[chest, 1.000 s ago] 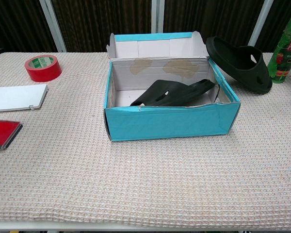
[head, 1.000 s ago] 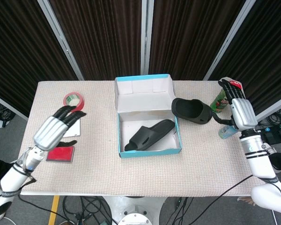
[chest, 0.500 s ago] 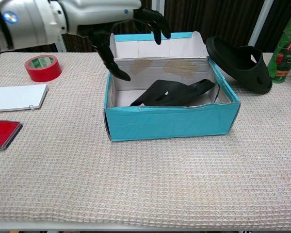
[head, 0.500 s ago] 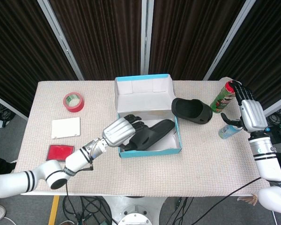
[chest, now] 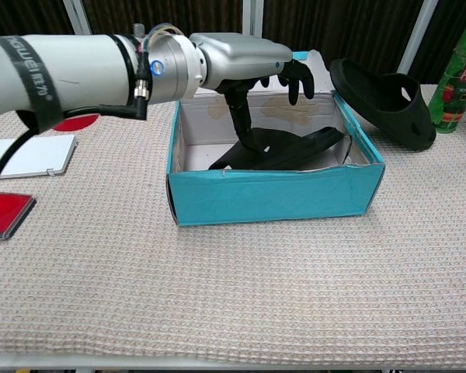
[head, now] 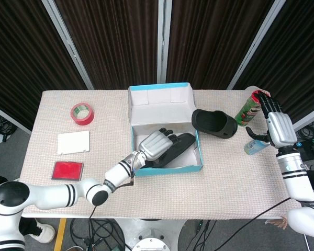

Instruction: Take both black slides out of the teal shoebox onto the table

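The teal shoebox stands open at mid-table, its lid flap up at the back. One black slide lies tilted inside it, seen in the chest view as the slide. My left hand hovers over that slide with fingers spread. In the chest view this left hand is above the box and its thumb reaches down to the slide. The other black slide rests on the table against the box's right side, its chest-view position. My right hand stands open at the far right, holding nothing.
A green can and a small bottle stand beside my right hand. On the left are a red tape roll, a white card and a red pad. The beige cloth covers the table.
My left hand has moved further right and deeper over the box, now above the slide inside. The right hand has barely shifted.
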Robot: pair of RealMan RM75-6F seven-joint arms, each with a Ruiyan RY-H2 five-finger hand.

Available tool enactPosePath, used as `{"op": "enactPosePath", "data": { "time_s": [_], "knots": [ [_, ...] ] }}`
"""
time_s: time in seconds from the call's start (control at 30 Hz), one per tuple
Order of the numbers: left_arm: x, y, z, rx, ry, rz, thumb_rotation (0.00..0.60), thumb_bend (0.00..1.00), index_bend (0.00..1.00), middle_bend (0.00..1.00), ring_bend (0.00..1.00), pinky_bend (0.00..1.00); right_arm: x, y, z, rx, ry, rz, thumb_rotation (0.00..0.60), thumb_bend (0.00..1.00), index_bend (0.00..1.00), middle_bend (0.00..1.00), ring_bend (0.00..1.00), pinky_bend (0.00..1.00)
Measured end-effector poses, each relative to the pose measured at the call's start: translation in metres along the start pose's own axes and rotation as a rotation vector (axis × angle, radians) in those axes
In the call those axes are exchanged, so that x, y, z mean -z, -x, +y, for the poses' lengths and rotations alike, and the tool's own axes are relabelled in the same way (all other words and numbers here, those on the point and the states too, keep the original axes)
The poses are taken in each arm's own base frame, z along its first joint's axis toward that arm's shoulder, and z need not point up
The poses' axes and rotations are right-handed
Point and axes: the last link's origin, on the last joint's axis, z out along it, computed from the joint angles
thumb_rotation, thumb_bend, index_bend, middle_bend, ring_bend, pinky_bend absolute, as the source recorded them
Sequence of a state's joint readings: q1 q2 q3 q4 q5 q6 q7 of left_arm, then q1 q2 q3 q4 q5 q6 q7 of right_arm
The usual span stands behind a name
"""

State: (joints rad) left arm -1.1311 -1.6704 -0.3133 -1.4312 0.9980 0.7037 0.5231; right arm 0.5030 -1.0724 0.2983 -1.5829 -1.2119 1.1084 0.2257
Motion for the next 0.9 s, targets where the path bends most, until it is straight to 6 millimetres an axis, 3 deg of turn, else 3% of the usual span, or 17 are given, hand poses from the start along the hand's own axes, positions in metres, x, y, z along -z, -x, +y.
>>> {"op": "enactPosePath", "data": {
  "time_s": [0.23,0.5,0.9],
  "knots": [
    [-0.022,0.005,0.020,0.020,-0.039,-0.031,0.600,0.12,0.18,0.22,0.17,0.24,0.000,0.001,0.004,0.002,0.010,-0.005,0.600,0.20,0.00,0.00,0.00,0.00],
    [-0.039,0.015,0.039,-0.022,-0.090,-0.092,0.600,0.12,0.13,0.15,0.09,0.21,-0.001,0.000,0.007,0.004,0.019,-0.009,0.600,0.20,0.00,0.00,0.00,0.00],
    [-0.046,0.032,0.045,-0.218,-0.135,-0.130,0.600,0.11,0.12,0.13,0.08,0.22,0.001,-0.003,0.008,0.000,0.020,-0.002,0.600,0.20,0.00,0.00,0.00,0.00]
  ]
}}
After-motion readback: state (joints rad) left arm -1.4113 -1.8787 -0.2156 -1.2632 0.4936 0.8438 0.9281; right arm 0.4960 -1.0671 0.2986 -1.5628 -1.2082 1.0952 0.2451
